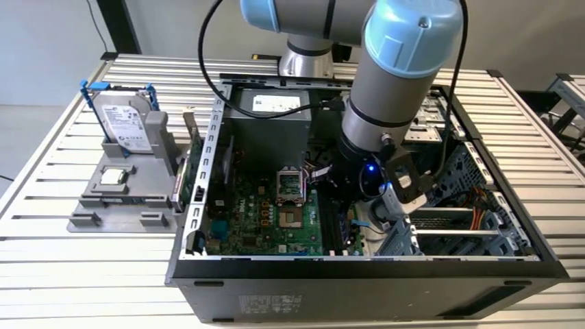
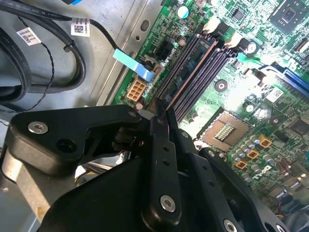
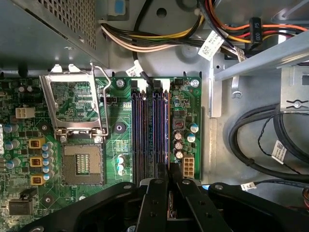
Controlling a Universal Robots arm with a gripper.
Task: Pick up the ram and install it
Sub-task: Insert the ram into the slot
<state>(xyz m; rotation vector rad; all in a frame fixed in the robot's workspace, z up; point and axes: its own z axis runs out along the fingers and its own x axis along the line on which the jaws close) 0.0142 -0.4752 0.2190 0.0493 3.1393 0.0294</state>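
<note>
One thin module, the ram (image 2: 186, 79), stands edge-on in the outermost of the motherboard slots (image 3: 145, 135), its near end pinched between the narrow-set fingers of the gripper (image 3: 169, 186) in both wrist views; judged from this, seating wants the board square over the slot, pressed straight down, never twisted, until the end latches (image 2: 212, 25) catch.

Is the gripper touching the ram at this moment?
Touching. In the second wrist view, the gripper is closed on the ram, whose thin edge runs from between its fingertips along the motherboard slots.
</note>
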